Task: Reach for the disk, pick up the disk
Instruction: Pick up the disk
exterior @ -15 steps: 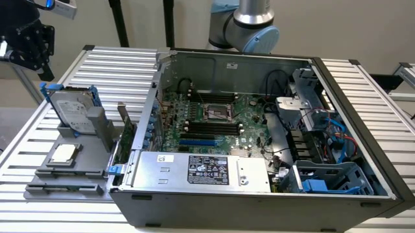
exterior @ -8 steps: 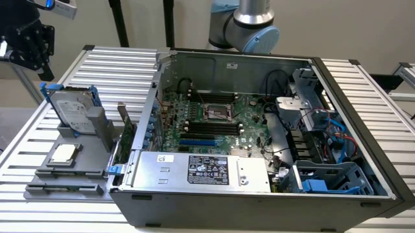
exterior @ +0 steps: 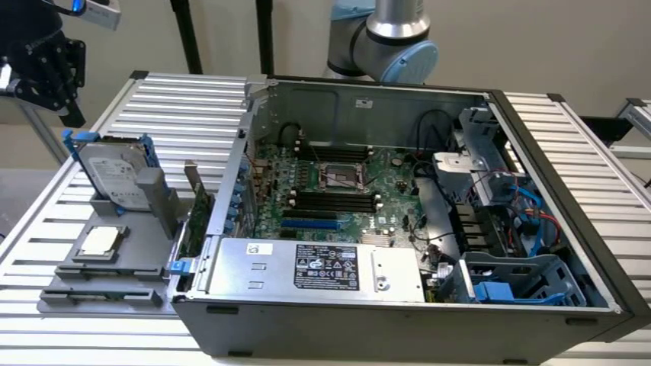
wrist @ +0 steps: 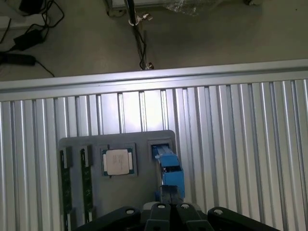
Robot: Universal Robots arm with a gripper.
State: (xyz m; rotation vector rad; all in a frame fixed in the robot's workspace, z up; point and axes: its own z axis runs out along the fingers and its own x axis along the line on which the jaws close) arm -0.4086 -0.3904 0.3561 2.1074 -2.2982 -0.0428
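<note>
Jaws, you'll see, are pressed together, empty, well above the disk [exterior: 114, 174] standing upright in its grey holder [wrist: 144, 137].

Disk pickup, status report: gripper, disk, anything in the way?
Gripper shut, empty, hovering above disk. Disk upright in grey holder, untouched. CPU chip beside it; path unobstructed.

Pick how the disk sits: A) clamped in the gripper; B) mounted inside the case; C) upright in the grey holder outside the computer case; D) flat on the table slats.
C: the disk stands on edge in the grey holder, beside the open case.
</note>
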